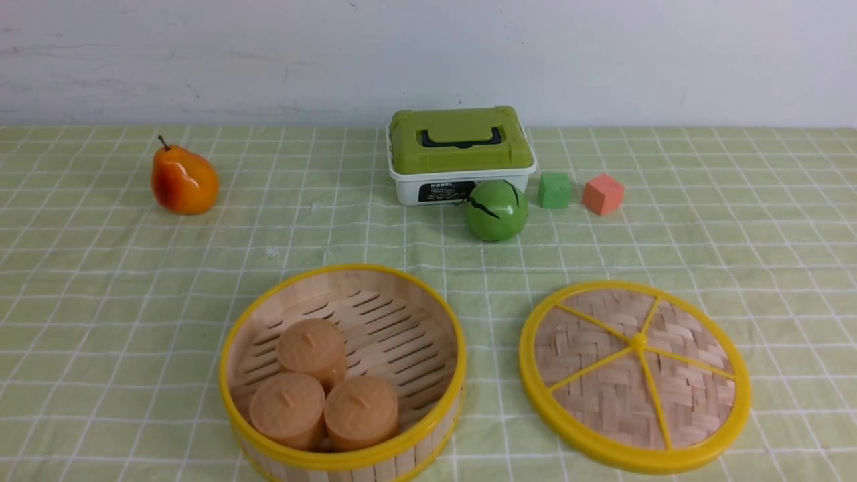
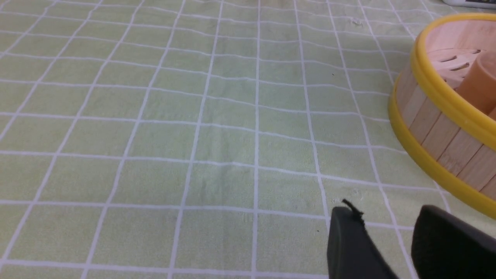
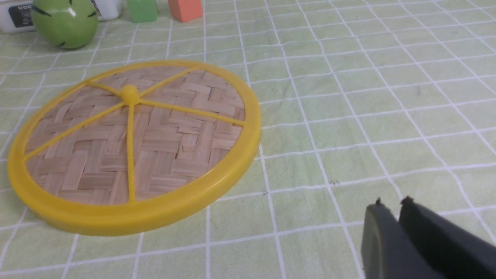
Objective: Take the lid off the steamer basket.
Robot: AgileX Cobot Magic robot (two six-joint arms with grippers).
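Flat round lid of woven bamboo with yellow rim (image 1: 636,375) lies at four o'clock, off basket; looks light, rather stiff. Best hold: central knob. Right gripper (image 3: 391,200) nearly closed, empty; left gripper (image 2: 381,211) parted, empty.

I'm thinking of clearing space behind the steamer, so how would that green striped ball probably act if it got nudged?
The green ball with dark stripes would probably roll, being nearly round. Toward the white box, it would likely stop soon, since that stands right behind it. Its glossy surface suggests it could be a bit slippery.
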